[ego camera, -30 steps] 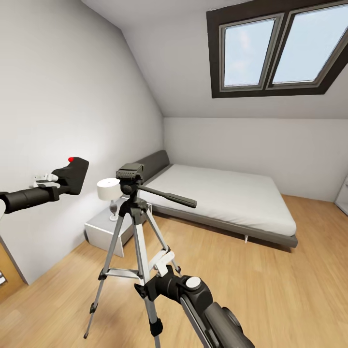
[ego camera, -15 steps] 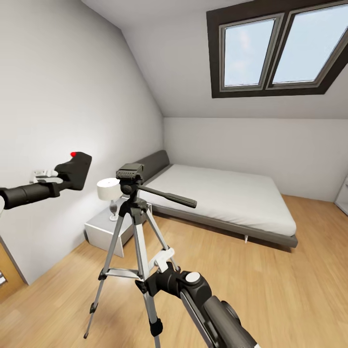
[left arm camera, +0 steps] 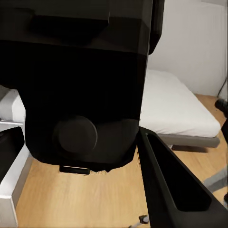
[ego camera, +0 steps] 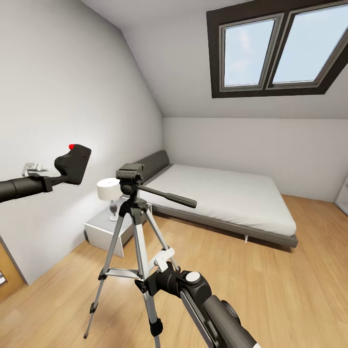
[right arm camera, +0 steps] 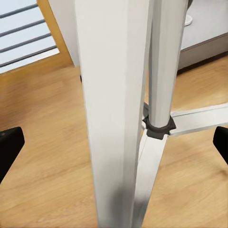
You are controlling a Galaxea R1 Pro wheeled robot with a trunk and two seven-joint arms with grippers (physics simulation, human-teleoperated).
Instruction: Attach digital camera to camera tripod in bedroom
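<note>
left fingers (ego camera: 36,169) pinch digital camera (ego camera: 73,162) | right fingers (ego camera: 164,258) spread around camera tripod (ego camera: 133,222) leg

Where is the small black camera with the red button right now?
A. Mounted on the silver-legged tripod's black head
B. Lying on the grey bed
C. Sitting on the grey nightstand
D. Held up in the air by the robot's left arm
D: the small black camera is held aloft by the left gripper, left of the tripod's black head, not touching it.
</note>
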